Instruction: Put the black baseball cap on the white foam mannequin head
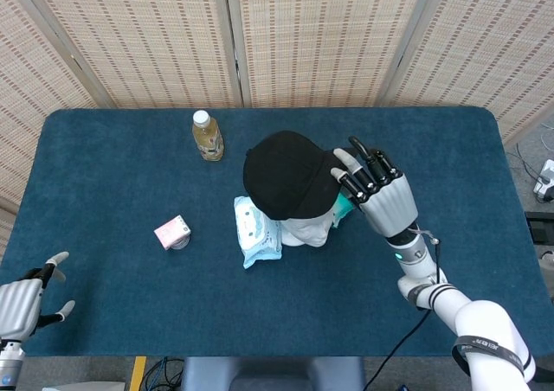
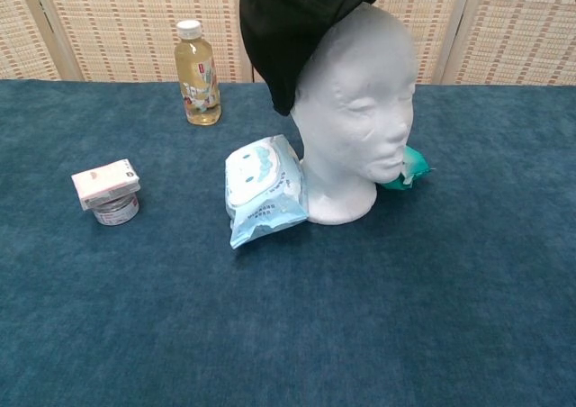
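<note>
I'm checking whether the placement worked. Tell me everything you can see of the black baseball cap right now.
The black baseball cap is plain, matte, cloth-looking, with no logo visible. It sits on the white foam mannequin head, covering the crown and back and hanging down behind where the ear would be, leaving the face bare. In the head view its rounded crown hides most of the foam. At its right edge the fingertips of the right robot hand are at the brim side; whether they grip it is unclear.

The black cloth baseball cap (image 2: 297,29) looks matt and soft over the white foam mannequin head (image 2: 360,110), whose surface is finely grainy. The dark blue table cover (image 2: 360,317) seems a napped felt. The clear plastic bottle (image 2: 198,74) shines.
</note>
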